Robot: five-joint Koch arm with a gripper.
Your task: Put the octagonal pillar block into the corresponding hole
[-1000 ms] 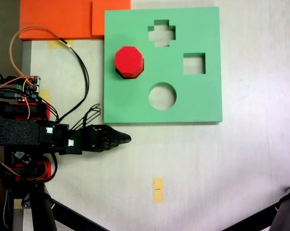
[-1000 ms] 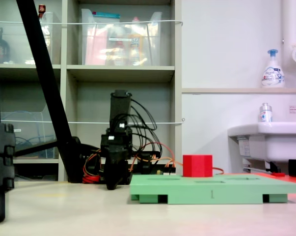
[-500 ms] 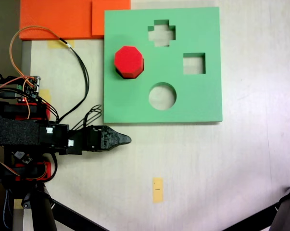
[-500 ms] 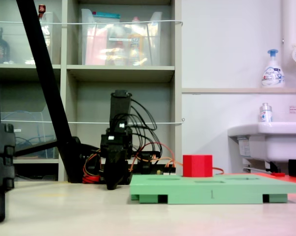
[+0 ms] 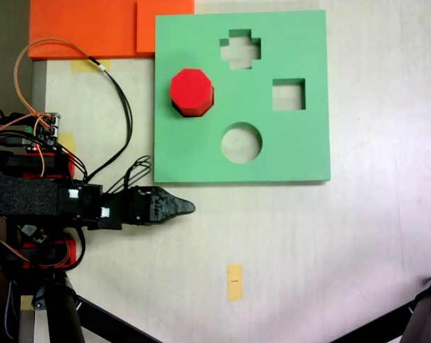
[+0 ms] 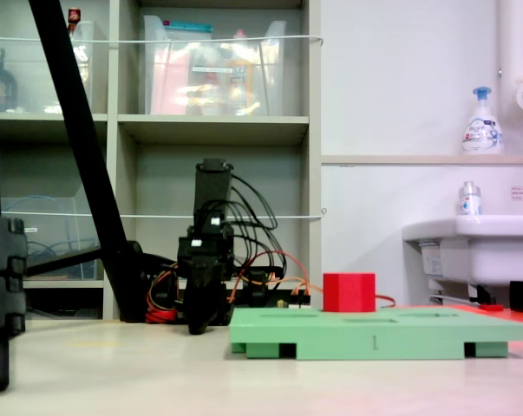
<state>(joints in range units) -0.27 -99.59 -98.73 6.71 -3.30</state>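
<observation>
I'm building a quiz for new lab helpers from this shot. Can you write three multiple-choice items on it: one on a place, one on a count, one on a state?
1. Where is the red octagonal block?
A. on the bare table
B. standing on the green board, left of the square cutout in the top-down fixed view
C. between the gripper's tips

2. How many open cutouts show in the green board?
A. one
B. three
C. five

3. What is the gripper doing?
A. gripping the block
B. pressing on the board
C. holding nothing, off the board near its lower left corner

Answers:
1 B: the block stands up from the board's top in both fixed views.
2 B: a cross, a square and a round one show from above.
3 C: its tip lies over bare table, apart from the block.
</observation>
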